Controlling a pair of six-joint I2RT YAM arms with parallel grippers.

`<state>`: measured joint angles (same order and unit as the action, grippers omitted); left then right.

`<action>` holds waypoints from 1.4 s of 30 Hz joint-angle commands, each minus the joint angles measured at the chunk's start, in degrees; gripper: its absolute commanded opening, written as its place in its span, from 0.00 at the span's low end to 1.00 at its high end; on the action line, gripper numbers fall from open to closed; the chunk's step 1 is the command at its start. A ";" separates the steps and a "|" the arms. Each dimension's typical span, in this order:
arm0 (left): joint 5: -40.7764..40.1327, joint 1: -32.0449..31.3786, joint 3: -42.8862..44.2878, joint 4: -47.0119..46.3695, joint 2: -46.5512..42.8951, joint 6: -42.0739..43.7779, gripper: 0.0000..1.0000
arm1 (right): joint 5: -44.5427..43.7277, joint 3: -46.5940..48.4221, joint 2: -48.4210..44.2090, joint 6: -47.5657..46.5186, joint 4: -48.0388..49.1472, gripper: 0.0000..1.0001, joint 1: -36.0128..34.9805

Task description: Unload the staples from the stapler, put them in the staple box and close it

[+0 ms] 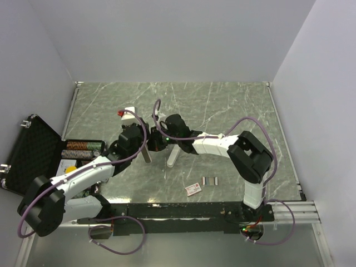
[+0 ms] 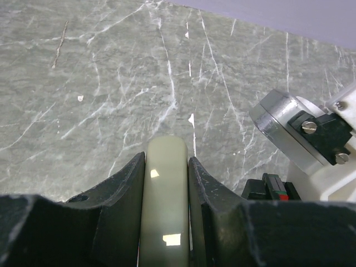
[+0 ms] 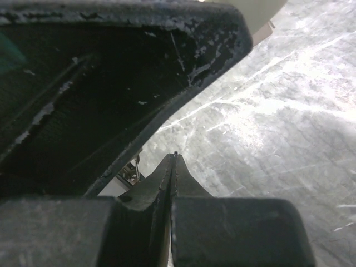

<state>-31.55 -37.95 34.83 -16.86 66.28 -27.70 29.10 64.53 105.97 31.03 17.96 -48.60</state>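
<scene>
Overhead view of a green-grey marbled table, with my two arms meeting over its middle.

My left claw is closed part-way on the cream-coloured plastic stapler. A rounded part of the stapler sits snug between my two black fingers, touching both, and pokes out a little past their tips.

My right claw is pressed fully together, tip against tip, with nothing between. The marbled tabletop lies beyond it. A large scuffed black shape fills the upper left of the right wrist view; I cannot tell what it is.

From above, a pale bar and a grey metal bar splay out from under the two claws toward the near edge. Only the grey one looks like part of the stapler.

The staples, a tiny flat silvery-grey strip with darker bands, lie on the table near its front edge. They are well apart from both claws and from the stapler, and just beside a small red-and-white box, on its right.

An open black hard case sits at the table's left side.
</scene>
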 commanded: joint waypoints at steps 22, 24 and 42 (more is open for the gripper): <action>-7.74 0.42 9.02 -9.94 14.12 7.22 0.01 | -12.22 -12.41 -23.79 -6.06 -14.35 0.00 5.98; -6.86 0.60 11.13 -9.33 17.55 8.01 0.01 | -12.75 -12.94 -24.23 -6.07 -14.88 0.00 5.36; 8.07 9.74 33.99 8.07 46.83 8.54 0.10 | -14.34 -21.82 -32.14 -6.68 -16.11 0.00 4.39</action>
<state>-30.13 -30.04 65.06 -11.38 111.04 -19.31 16.08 43.33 76.60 25.50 1.63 -43.90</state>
